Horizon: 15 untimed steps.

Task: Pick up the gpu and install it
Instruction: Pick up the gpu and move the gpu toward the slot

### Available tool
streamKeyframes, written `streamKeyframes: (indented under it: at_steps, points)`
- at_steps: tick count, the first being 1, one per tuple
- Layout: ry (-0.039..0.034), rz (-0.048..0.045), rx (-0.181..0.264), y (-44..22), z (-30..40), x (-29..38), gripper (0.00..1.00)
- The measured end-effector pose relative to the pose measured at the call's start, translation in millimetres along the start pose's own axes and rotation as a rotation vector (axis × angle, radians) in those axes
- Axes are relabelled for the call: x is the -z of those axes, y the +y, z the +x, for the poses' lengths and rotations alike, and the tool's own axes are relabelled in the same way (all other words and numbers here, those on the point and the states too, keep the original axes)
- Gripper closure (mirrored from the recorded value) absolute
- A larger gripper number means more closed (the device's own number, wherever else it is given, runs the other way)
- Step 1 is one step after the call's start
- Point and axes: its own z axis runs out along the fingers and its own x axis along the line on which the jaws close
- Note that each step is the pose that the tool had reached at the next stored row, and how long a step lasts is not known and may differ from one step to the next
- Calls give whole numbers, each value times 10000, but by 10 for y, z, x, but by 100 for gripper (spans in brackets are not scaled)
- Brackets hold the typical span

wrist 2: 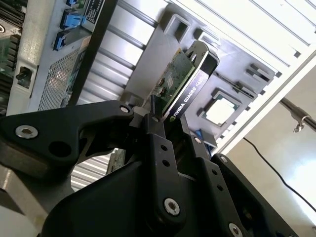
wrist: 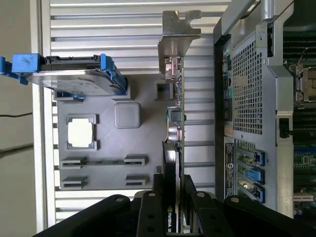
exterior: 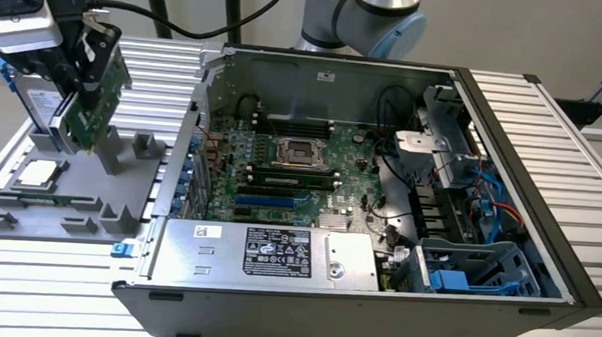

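Observation:
The gpu (exterior: 93, 110) is a thin green card standing on edge at the exterior view's left, above the grey parts holder (exterior: 86, 182). My gripper (exterior: 93, 59) is shut on its upper edge. In the first wrist view the gpu (wrist: 176, 116) is seen edge-on, with its silver bracket (wrist: 178, 33) at the far end and my gripper (wrist: 174, 185) clamped around it. The second wrist view shows the card's black face (wrist 2: 187, 91) between the black fingers (wrist 2: 157, 129). I cannot tell whether the card's lower edge still touches the holder.
An open computer case (exterior: 547, 197) lies to the exterior view's right, with its motherboard (exterior: 291, 168) and blue slots (exterior: 268, 201) exposed and a power supply (exterior: 266, 253) in front. On the holder stand a silver hard drive in a blue frame (wrist: 69, 74), a processor (exterior: 38, 172) and a memory stick (exterior: 57, 199).

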Motion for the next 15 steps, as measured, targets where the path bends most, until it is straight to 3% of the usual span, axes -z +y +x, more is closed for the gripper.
streamKeyframes:
  at_steps: [15]
  points:
    - [1,1,0,5,-1,94,100]
